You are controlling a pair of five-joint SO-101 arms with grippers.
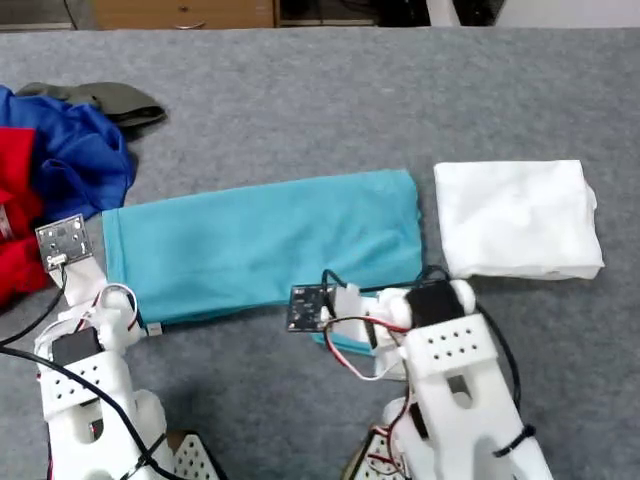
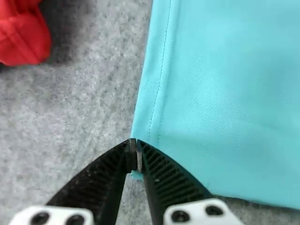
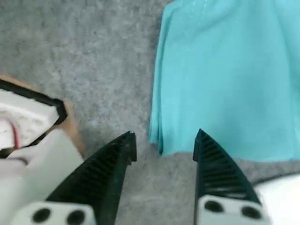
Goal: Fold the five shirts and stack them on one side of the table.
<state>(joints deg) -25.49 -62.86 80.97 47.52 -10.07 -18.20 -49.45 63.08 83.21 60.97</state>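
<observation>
Left gripper (image 2: 133, 154) first: it's pinched tight on the near corner of the teal shirt (image 2: 225, 93), with a sliver of teal peeking out between my black fingers (image 2: 98, 178). My right gripper (image 3: 164, 140) is spread wide and holds nothing. Its two tips straddle the shirt's other near corner, where the layered edge shows.

The teal shirt lies flat in a long band across the middle of the grey table (image 1: 330, 90), running from one arm to the other. Just beside its end on my right sits the white shirt (image 1: 518, 218), folded into a neat block, with a narrow strip of table between them.

Over on my left there's a crumpled heap: the red shirt (image 1: 15, 240) nearest, the blue shirt (image 1: 75, 160) against it, and the green shirt (image 1: 115, 100) at the far end.
</observation>
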